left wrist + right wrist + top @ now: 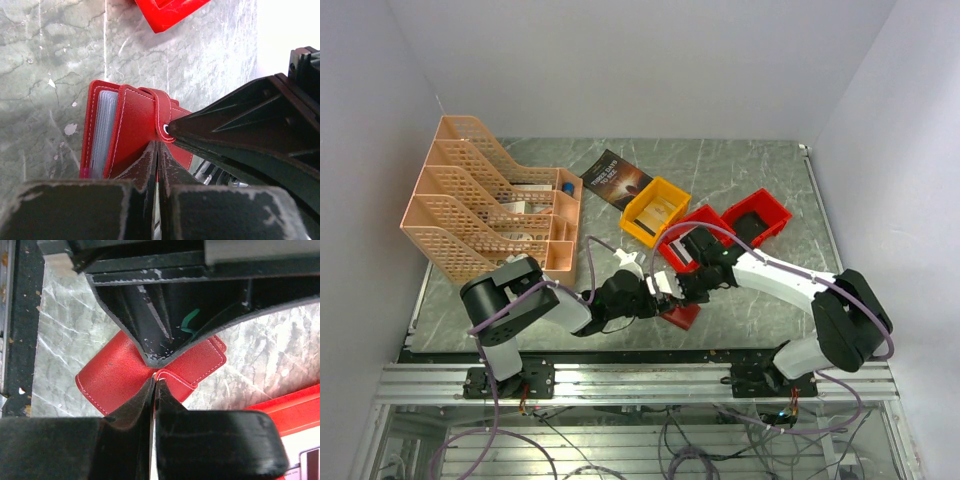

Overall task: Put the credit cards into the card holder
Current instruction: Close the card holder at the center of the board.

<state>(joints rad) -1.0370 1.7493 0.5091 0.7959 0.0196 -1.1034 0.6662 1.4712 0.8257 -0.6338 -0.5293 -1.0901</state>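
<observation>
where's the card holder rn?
Top view: the card holder is at centre near the table's front edge, just in front of the middle red bin, pinched by the left gripper and the right gripper.

The table (770,170) holds a peach file rack (490,200), dark book (615,180), 1 yellow bin (656,210), 2 red bins (757,217).

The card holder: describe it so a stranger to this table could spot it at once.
On the grey marbled table, look near the front edge, where the left gripper and right gripper meet. Both pinch the card holder: a small dark red stitched folding case with clear pockets, unlike the bright red plastic bins behind it.
</observation>
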